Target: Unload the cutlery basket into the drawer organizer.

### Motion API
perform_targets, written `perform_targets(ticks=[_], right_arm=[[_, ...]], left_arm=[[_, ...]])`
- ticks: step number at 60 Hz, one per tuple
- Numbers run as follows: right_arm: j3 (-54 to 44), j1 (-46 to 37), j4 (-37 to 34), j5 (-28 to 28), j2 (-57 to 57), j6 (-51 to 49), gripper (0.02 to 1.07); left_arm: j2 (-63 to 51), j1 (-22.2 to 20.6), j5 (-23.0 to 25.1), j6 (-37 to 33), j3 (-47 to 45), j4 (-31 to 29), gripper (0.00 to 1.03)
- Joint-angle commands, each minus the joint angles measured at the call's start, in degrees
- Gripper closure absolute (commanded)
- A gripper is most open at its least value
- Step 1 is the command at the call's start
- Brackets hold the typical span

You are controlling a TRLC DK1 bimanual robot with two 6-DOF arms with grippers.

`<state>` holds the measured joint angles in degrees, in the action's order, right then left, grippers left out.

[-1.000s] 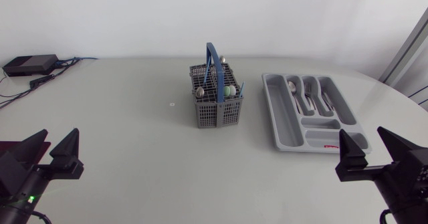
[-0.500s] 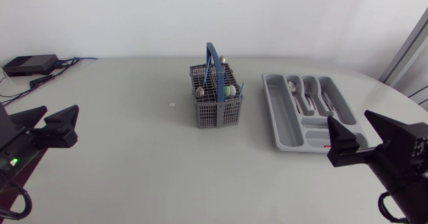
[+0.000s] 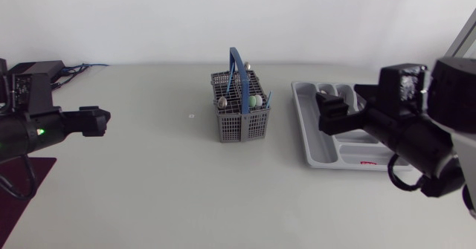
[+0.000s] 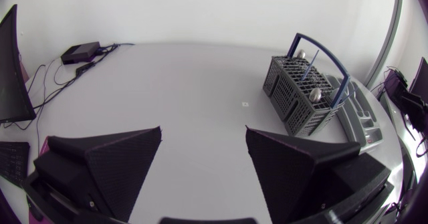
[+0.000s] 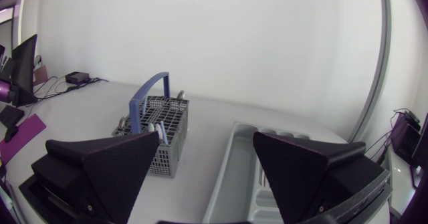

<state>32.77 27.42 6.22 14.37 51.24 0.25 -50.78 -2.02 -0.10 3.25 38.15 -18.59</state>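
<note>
L gripper (image 4: 204, 136): your jaws wide apart, empty, well apart from grey mesh cutlery basket w/ blue handle (image 3: 242, 109).
R gripper (image 5: 207, 142): same, near grey plastic drawer organizer (image 3: 318, 143).

Pale grey table (image 3: 149, 175), surface matte. Standing directly on it: a grey cutlery basket (image 3: 242, 119) with a blue handle at upper centre of the frame, and a grey drawer organizer (image 3: 312, 130) to its right, well apart. Small white speck (image 3: 192, 116) left of the basket; black box (image 3: 33, 69) with cables (image 3: 74, 68) at upper left.
</note>
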Motion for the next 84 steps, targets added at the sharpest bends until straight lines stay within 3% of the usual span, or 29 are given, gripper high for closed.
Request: perform_targets(ticks=[1, 13, 25, 44, 49, 56, 64, 70, 84], right_arm=[[5.9, 3.5, -3.3, 2.0, 6.2, 2.3, 0.06], [20.0, 8.3, -14.0, 1.7, 20.5, 5.3, 0.06], [29.9, 8.6, -19.0, -5.2, 31.2, 5.3, 0.07], [50.4, 7.5, -28.1, -5.2, 50.9, 7.0, 0.14], [55.1, 7.2, -29.8, -5.1, 55.3, 8.1, 0.25], [57.4, 7.4, -29.2, -3.5, 58.7, 8.3, 0.60], [58.9, 6.6, -29.2, -1.0, 60.5, 7.1, 0.80], [58.2, 6.1, -29.7, -1.0, 60.0, 6.5, 0.88], [48.6, 7.1, -27.8, -4.4, 51.6, 4.1, 0.91]], left_arm=[[-4.0, 0.1, 0.1, 0.8, 3.2, -1.7, 0.06], [-11.6, 0.0, 0.1, -13.9, 7.4, -5.8, 0.06], [-18.3, -0.3, 0.7, -15.8, 11.7, -9.8, 0.06], [-19.5, -0.1, 2.1, -17.9, 13.0, -10.2, 0.06], [-19.5, 0.6, 2.1, -18.5, 13.0, -10.2, 0.06], [-19.1, 1.3, 2.1, -19.4, 12.4, -10.2, 0.06], [-18.5, 1.7, 2.2, -20.3, 11.7, -9.9, 0.06], [-18.4, 1.6, 2.2, -20.4, 11.2, -9.4, 0.06], [-17.8, 1.6, 2.2, -20.8, 10.1, -8.5, 0.06]])
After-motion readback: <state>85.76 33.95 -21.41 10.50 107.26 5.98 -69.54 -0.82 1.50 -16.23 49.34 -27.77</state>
